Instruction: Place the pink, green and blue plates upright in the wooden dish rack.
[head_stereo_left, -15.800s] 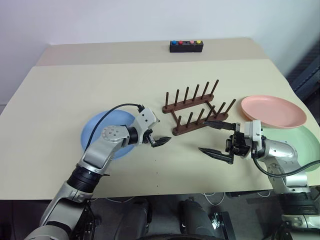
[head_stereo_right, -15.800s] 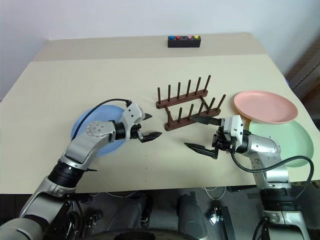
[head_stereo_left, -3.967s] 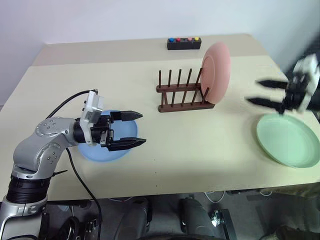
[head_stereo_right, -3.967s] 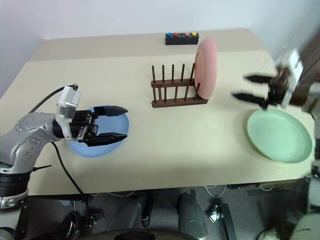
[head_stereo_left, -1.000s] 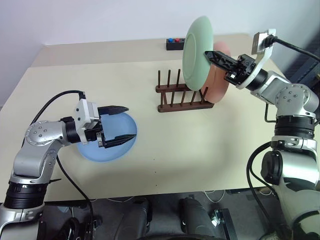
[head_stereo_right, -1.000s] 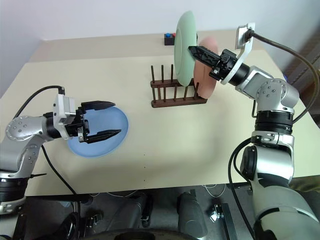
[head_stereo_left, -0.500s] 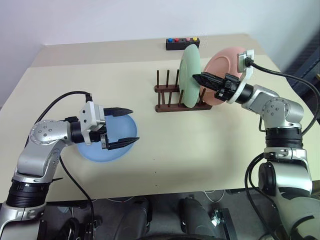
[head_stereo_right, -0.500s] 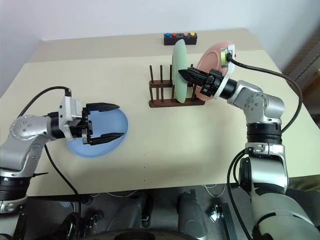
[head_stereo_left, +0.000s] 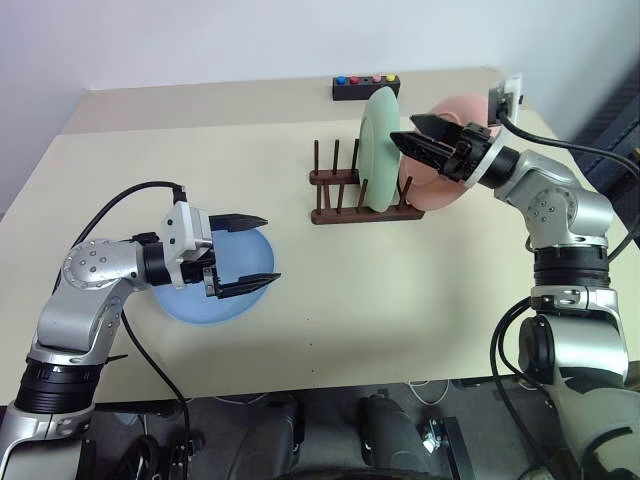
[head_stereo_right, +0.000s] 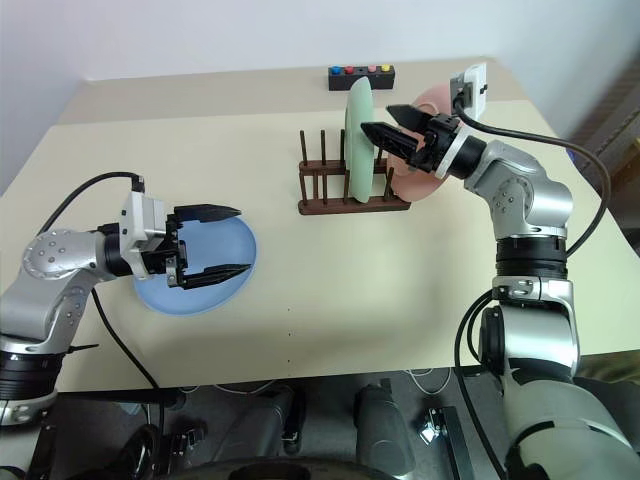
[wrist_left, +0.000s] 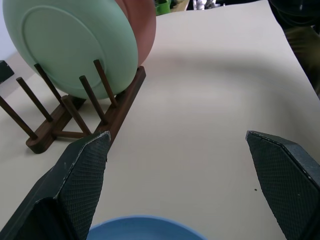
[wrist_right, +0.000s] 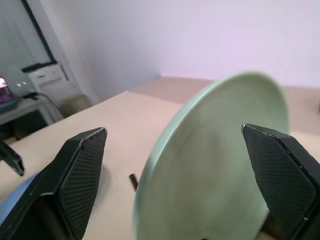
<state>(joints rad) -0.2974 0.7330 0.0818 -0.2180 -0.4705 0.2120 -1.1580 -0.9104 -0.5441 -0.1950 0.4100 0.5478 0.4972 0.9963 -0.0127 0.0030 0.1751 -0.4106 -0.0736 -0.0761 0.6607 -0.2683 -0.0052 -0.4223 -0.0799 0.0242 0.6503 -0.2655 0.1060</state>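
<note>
Standing upright in the wooden dish rack (head_stereo_left: 362, 197), at about 1 o'clock on the counter (head_stereo_left: 420, 290): green plate (head_stereo_left: 379, 150), held between the pegs. Pink plate (head_stereo_left: 450, 160) just behind it toward 2 o'clock, also on edge at the rack's end.

Right pincer (head_stereo_left: 418, 142): fingers spread wide on either side of the green plate's upper rim, gripping nothing as far as I can judge. Green plate looks freshly set down and released.

Blue plate (head_stereo_left: 222, 290): lying flat on the counter at about 9 o'clock, well apart from the rack.

Left pincer (head_stereo_left: 258, 250): spread wide, hovering over the blue plate's near-rack edge, holding nothing.

Step in hand, by my reckoning: two of three plates racked; blue one outstanding.

Next move calls for: right pincer clearing away without knocking the green plate; left pincer dropping to the blue plate's rim, pinching it, tipping it on edge and carrying it to a free slot at the rack's 9 o'clock side.
</note>
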